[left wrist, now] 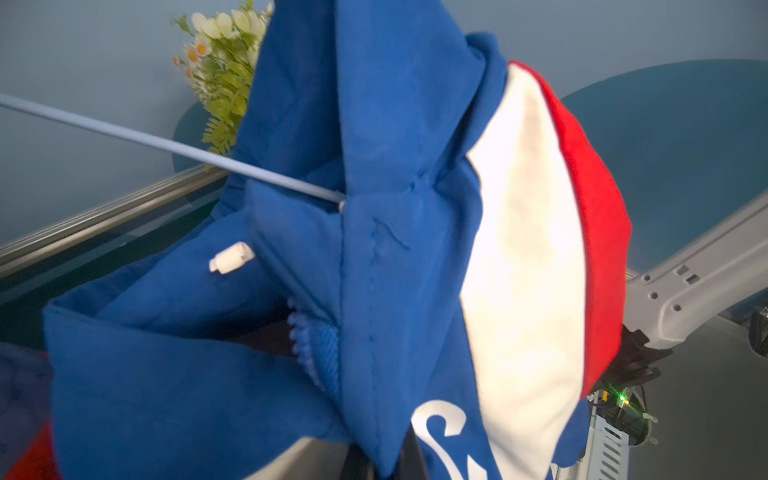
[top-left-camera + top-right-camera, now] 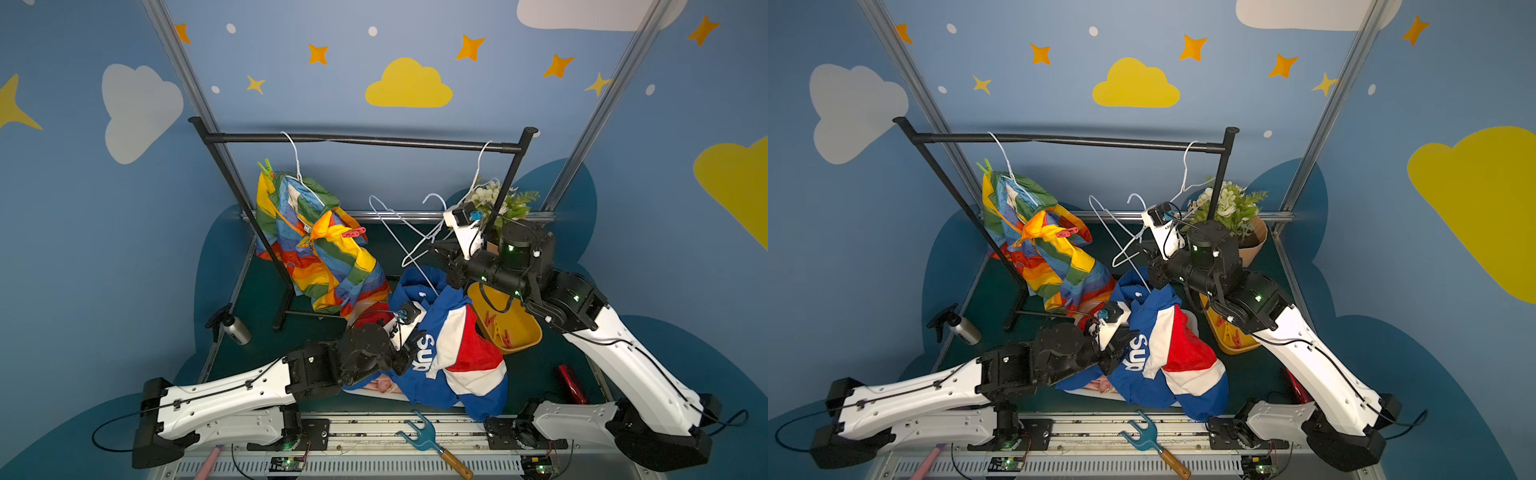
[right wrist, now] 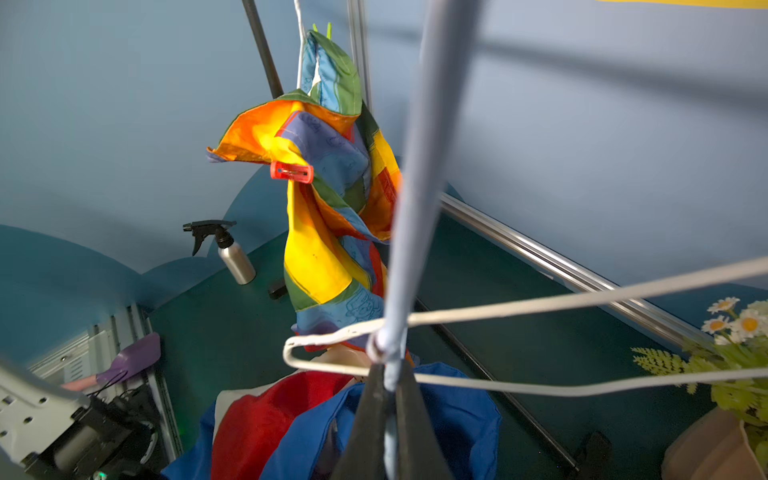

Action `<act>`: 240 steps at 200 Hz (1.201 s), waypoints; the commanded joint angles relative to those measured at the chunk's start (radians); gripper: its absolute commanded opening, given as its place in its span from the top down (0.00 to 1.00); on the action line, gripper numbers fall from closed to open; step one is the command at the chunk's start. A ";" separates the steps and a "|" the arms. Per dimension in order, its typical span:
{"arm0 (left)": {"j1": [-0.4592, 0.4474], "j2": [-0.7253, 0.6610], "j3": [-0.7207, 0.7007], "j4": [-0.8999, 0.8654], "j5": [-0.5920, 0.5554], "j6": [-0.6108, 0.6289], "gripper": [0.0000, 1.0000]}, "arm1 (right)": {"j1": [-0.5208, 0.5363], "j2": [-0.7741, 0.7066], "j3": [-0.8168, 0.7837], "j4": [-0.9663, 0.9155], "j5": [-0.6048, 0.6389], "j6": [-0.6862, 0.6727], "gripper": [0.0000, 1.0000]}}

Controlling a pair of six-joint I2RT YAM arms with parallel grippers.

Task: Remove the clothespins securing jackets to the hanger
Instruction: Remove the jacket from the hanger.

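A rainbow-striped jacket hangs from a white hanger on the black rail. A green clothespin grips its far shoulder and a red clothespin its near shoulder. The blue, white and red jacket droops low in the middle, with a pale blue hanger wire running into it. My left gripper is shut on that jacket's fabric. My right gripper is shut on the pale blue hanger. A bit of pink cloth shows under the blue jacket.
A yellow bin holding red clothespins sits under my right arm. An empty white hanger hangs by my right gripper. A spray bottle stands left; a flower pot back right; a teal fork tool at the front.
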 commanded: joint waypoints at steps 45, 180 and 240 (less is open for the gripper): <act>0.001 -0.061 -0.022 -0.043 -0.083 -0.024 0.96 | 0.024 0.070 0.112 0.000 0.157 0.111 1.00; 0.004 -0.105 -0.057 -0.023 -0.058 -0.032 0.96 | 0.202 -0.175 -0.054 -0.144 0.096 0.158 1.00; 0.004 -0.110 -0.059 -0.026 -0.068 -0.029 0.96 | 0.391 -0.153 0.022 -0.237 0.201 0.166 1.00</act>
